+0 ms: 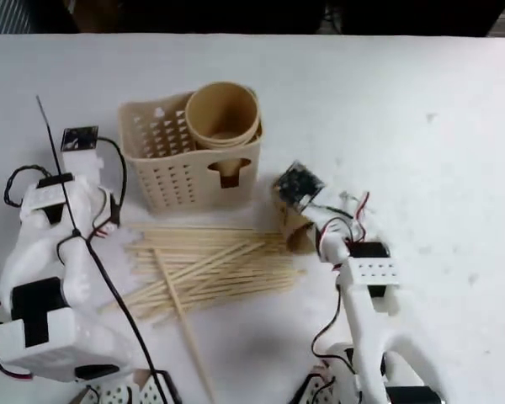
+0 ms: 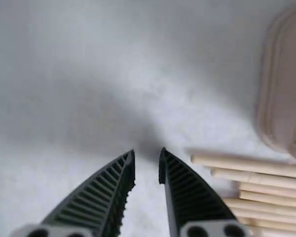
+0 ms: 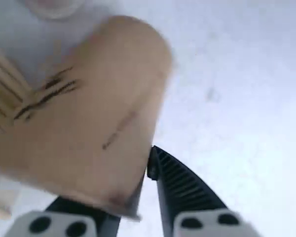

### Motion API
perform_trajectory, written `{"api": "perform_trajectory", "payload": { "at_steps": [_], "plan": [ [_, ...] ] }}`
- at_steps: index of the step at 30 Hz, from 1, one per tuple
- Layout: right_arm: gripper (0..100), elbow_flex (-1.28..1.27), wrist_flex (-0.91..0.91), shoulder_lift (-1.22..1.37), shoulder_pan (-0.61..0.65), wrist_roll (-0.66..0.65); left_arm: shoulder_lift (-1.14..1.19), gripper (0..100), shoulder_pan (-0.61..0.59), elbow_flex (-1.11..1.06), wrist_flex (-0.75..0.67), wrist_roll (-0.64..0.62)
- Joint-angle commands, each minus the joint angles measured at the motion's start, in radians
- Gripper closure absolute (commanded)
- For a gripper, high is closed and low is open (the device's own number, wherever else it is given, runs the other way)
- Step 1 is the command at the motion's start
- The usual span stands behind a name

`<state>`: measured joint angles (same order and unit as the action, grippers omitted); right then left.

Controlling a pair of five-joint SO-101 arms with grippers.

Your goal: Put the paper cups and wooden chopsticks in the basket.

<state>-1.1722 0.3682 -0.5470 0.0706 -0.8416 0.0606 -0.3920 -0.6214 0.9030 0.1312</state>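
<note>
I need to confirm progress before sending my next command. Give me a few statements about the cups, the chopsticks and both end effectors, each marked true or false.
1. Stacked paper cups sit inside the basket. True.
2. The wooden chopsticks are in the basket. False: they lie in a pile on the table in front of the basket.
3. The right end effector is closed on a single paper cup. True.
4. The left end effector grips a chopstick. False: nothing is between its fingers, which are slightly apart over bare table beside the chopstick ends.
</note>
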Motion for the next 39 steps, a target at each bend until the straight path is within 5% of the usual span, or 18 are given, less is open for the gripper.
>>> {"api": "perform_trajectory", "payload": {
  "at_steps": [1,10,15,25,31,39],
  "plan": [
    [98.4,0.038,0.025,-0.038,-0.059,0.075,-0.007,90,0.012,0.003,-0.018,0.008],
    [98.1,0.446,0.710,-0.283,-0.101,0.256,-0.007,90,0.012,0.002,-0.018,0.008],
    [98.1,0.686,0.897,-0.355,-0.039,0.351,-0.007,90,0.012,0.002,-0.018,0.008],
    [98.1,1.134,0.889,-0.254,0.199,0.684,-0.007,90,0.012,0.002,-0.018,0.008],
    [98.0,1.183,0.808,-0.099,0.375,0.694,-0.008,90,0.012,0.002,-0.018,0.009],
    [97.7,1.185,0.769,0.088,0.383,0.698,-0.008,90,0.012,0.002,-0.018,0.012]
  ]
}}
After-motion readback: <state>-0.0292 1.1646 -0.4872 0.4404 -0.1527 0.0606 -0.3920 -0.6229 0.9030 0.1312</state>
